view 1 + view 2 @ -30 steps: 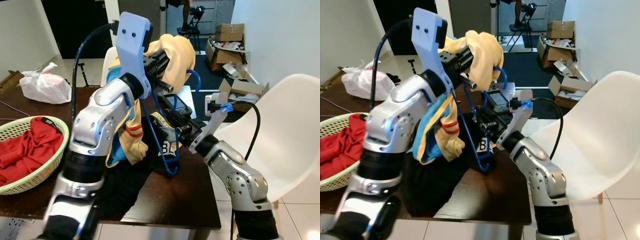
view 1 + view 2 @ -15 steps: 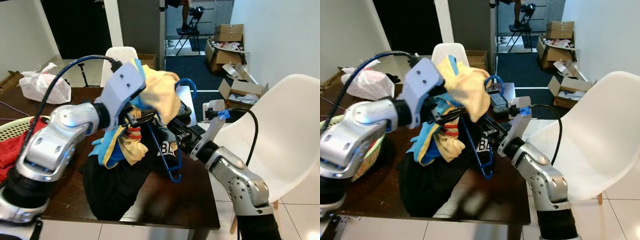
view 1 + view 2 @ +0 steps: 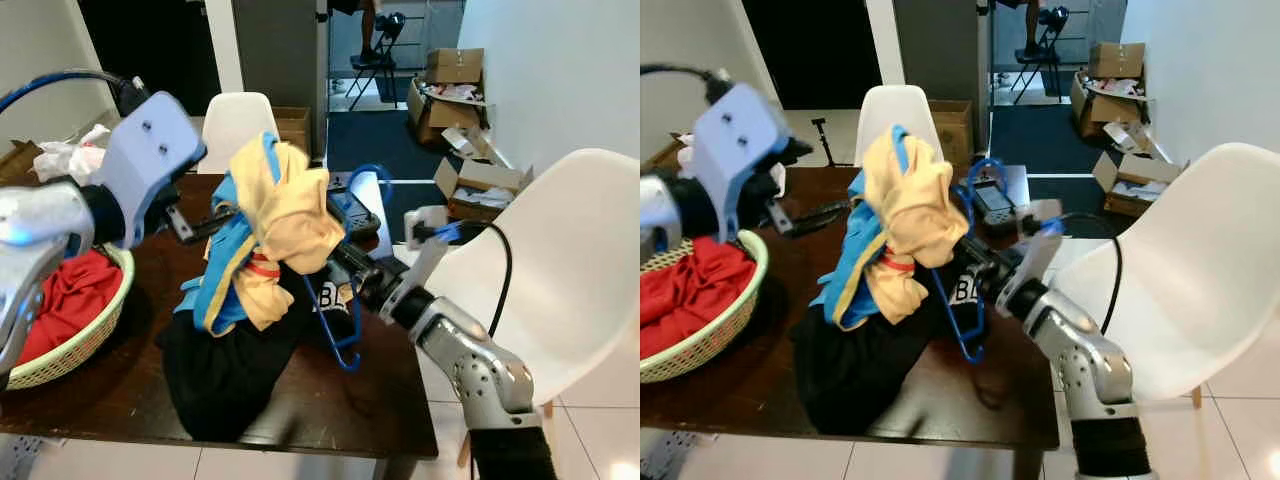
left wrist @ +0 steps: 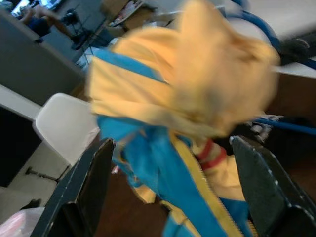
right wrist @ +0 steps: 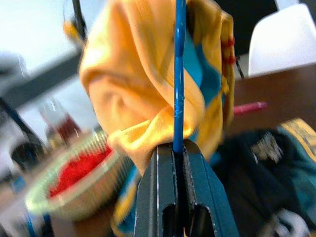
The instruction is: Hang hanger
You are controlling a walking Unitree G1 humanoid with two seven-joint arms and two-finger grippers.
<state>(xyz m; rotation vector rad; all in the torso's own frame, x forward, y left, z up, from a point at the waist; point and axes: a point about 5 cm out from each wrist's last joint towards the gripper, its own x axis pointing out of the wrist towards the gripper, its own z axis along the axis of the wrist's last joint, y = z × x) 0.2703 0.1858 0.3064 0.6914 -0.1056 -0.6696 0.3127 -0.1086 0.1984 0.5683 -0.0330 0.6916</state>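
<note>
A blue wire hanger (image 3: 338,322) stands upright over the dark table (image 3: 350,400), its hook (image 3: 368,175) at the top. A yellow and blue jacket (image 3: 272,215) is draped over it. My right gripper (image 5: 178,148) is shut on the hanger's blue wire (image 5: 178,74); in the left eye view this gripper (image 3: 348,264) sits just right of the jacket. My left gripper (image 3: 203,222) is held left of the jacket, apart from it. In the left wrist view its fingers (image 4: 81,197) are spread wide, with the jacket (image 4: 197,98) beyond them.
A black garment (image 3: 215,375) lies heaped on the table under the jacket. A woven basket (image 3: 85,335) with red cloth stands at the left. A white chair (image 3: 545,270) is close on the right, another (image 3: 235,120) behind the table. Cardboard boxes (image 3: 455,70) litter the far floor.
My left gripper has let go of the jacket and pulled back to the left. The jacket stays draped on the hanger, which my right gripper still holds.
</note>
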